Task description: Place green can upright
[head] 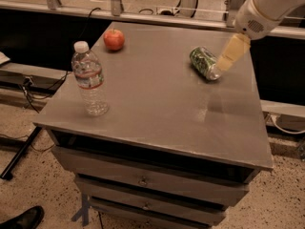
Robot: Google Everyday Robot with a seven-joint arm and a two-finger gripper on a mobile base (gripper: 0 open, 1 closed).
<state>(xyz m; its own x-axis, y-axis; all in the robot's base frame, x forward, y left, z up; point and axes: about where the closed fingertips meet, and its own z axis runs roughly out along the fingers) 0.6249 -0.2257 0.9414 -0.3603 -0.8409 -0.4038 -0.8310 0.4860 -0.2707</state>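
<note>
The green can (pixel 204 62) lies on its side on the far right part of the grey table top (pixel 157 104), its silver end facing front right. My gripper (pixel 228 58) hangs down from the white arm at the upper right. Its cream tip is just to the right of the can's silver end in the picture; whether it is touching it or clear of it, I cannot tell. The gripper holds nothing that I can see.
A clear water bottle (pixel 89 80) with a white cap stands upright near the table's front left. A red apple (pixel 114 39) sits at the far left corner. Drawers are below the top. A shoe (pixel 21 220) shows on the floor at bottom left.
</note>
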